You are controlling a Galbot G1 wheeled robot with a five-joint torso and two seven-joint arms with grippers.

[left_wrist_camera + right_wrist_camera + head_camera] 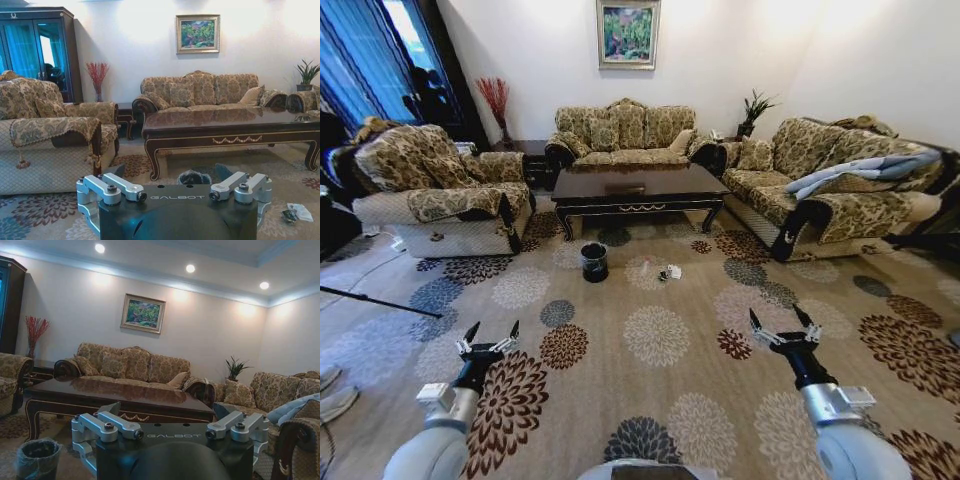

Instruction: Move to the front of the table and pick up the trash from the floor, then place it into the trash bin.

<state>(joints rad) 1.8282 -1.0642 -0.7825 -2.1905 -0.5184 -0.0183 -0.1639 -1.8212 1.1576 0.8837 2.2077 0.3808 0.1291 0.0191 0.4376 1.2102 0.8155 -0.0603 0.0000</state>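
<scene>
Trash [666, 271] lies on the floor [660, 390] well ahead of me, just right of the trash bin [594, 262], both before the desk [640, 188]. I see the left gripper [488, 338] and right gripper [781, 323] hovering low, jaws apart, holding nothing.

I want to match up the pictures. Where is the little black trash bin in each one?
Head view: the trash bin stands on the carpet just in front of the table.
Left wrist view: the bin peeks over the gripper body, below the table.
Right wrist view: the bin sits low in the corner, beside the table.
Shared landmark: the framed painting.
</scene>
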